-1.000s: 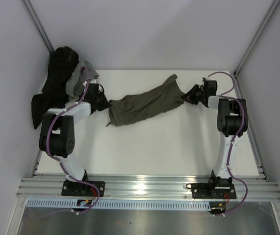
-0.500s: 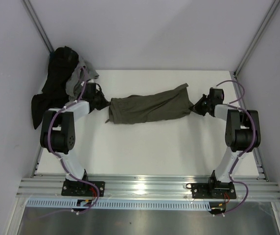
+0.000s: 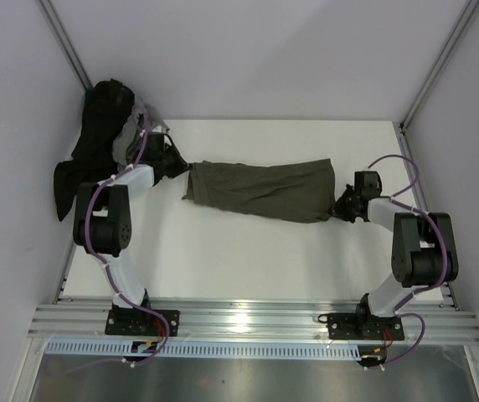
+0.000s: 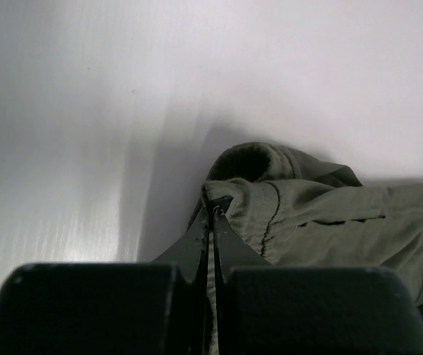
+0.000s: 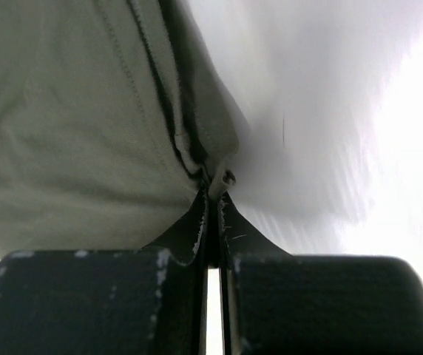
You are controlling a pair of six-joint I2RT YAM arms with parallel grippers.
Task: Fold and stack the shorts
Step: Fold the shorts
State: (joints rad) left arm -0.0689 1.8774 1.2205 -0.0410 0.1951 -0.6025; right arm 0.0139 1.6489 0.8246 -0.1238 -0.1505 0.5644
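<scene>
A white worktop (image 3: 248, 260) sits inside pale grey walls with aluminium rails at the corners. The left hand (image 4: 213, 214) has its fingers pressed together on a stitched edge at one end of the olive-green soft fabric shorts (image 3: 260, 189), with a small roll of cloth bunched just past the fingertips. The right hand (image 5: 215, 194) is likewise pinched tight on a seamed edge at the opposite end. Between the two hands the shorts run as a long band, pulled fairly flat with a few shallow wrinkles. They lie on or just above the worktop; which, I cannot tell. Whether either hold is on the waistband or a leg hem I also cannot tell. The cloth looks light and limp, so it should sag or crumple wherever it is let slack, and it will probably keep its shape only while both ends are held taut. The doubled, stitched edges seem the surest places to take hold. Just outward of the left hand, a heap of black and grey garments (image 3: 97, 151) spills over the worktop's corner.
</scene>
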